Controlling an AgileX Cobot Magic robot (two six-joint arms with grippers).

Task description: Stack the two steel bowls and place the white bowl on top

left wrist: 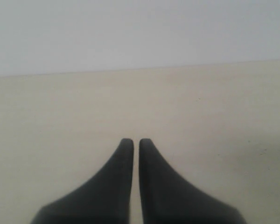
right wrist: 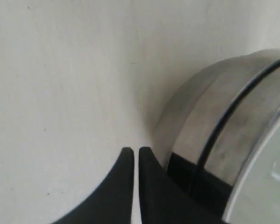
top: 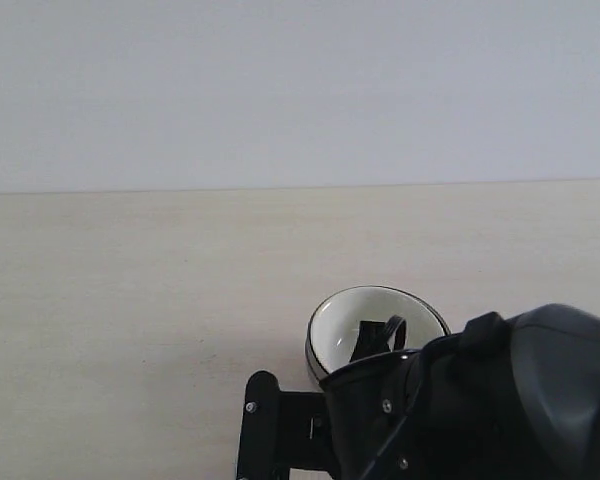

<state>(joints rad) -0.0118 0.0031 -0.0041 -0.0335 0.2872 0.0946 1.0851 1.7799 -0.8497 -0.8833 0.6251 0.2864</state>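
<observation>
A shiny steel bowl (top: pixel 377 325) sits on the pale table, partly covered by my right arm (top: pixel 480 400); its inside looks white, with a black part of the arm in front. Close up, its curved steel outside (right wrist: pixel 200 112) carries a dark seam, so I cannot tell whether this is one bowl or two nested. A pale surface (right wrist: pixel 266 191) shows inside the rim; I cannot tell if it is the white bowl. My right gripper (right wrist: pixel 136 150) is shut and empty, just beside the bowl's outer wall. Over bare table, my left gripper (left wrist: pixel 136 141) is also shut and empty.
The light wooden table (top: pixel 130 300) runs back to a plain pale wall (top: pixel 300 90). A black bracket (top: pixel 270 430) of the right arm sticks out at the lower edge of the exterior view.
</observation>
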